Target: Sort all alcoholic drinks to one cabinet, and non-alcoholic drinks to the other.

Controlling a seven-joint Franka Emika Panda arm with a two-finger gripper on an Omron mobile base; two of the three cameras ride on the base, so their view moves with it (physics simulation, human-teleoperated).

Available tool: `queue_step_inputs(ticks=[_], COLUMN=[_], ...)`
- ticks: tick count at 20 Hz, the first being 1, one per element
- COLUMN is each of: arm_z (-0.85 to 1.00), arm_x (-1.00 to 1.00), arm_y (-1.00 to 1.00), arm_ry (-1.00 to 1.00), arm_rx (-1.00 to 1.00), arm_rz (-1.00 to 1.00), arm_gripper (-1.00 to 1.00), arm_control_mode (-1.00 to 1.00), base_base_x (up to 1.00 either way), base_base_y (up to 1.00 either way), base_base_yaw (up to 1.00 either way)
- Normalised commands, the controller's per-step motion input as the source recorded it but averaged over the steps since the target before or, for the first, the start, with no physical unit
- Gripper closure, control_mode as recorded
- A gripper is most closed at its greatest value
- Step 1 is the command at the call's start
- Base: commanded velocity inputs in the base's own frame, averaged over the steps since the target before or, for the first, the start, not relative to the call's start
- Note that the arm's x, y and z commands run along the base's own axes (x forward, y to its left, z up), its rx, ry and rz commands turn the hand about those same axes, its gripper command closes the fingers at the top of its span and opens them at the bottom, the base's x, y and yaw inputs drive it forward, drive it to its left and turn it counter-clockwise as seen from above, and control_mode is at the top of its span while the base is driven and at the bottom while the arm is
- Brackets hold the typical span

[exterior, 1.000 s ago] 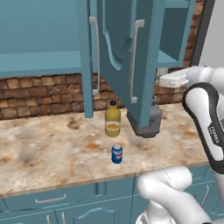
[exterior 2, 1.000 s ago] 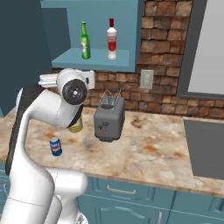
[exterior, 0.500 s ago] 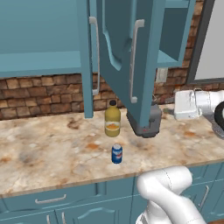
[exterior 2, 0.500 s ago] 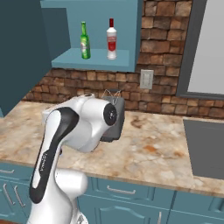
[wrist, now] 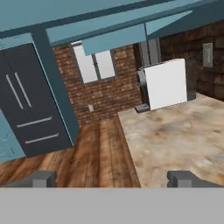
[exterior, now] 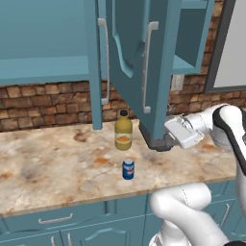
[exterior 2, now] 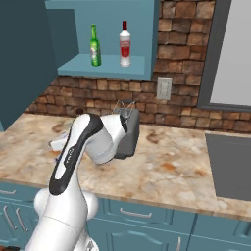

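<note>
A slim green bottle (exterior 2: pixel 95 45) stands on the open upper cabinet's shelf (exterior 2: pixel 105 67), beside a clear bottle with a red label (exterior 2: pixel 125 44). The yellow-orange juice bottle (exterior: pixel 123 130) with a black cap stands on the counter near the brick wall. The short blue can (exterior: pixel 128 169) stands just in front of it. My gripper (exterior: pixel 178 132) hangs low over the counter, right of both and apart from them; it also shows at the arm's left end (exterior 2: pixel 58 143). In the hand view the gripper (wrist: pixel 113 179) is open, with nothing between its fingertips (wrist: pixel 43 178).
Open teal cabinet doors (exterior: pixel 139 72) hang over the marble counter (exterior: pixel 57 168), just left of my hand. A grey toaster (exterior 2: pixel 131 135) stands behind the arm. A dark inset panel (exterior 2: pixel 230 164) lies at the counter's right end. The hand view looks past the counter's end to a wooden floor (wrist: pixel 96 153).
The hand has come down from the cabinet's height to just above the counter and swung left. The jaws stay open. The bottles and the can have not moved.
</note>
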Motion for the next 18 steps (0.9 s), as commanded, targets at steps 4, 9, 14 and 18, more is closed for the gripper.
queue_step_inputs(ticks=[4, 9, 14, 18], arm_z=[-0.69, -0.42, -0.38, -0.35], arm_x=[0.03, 0.17, 0.13, 0.0], arm_y=[0.08, 0.0, 0.1, 0.12], arm_ry=[0.05, 0.0, -0.02, -0.04], arm_rx=[-0.04, -0.06, -0.07, -0.06], arm_rz=[0.33, 0.14, 0.0, 0.0], arm_gripper=[-1.0, -1.0, -1.0, -1.0], arm_control_mode=[-1.0, -1.0, -1.0, -1.0], base_base_x=[0.0, 0.0, 0.0, 0.0], base_base_y=[0.0, 0.0, 0.0, 0.0], base_base_yaw=[0.0, 0.0, 0.0, 0.0])
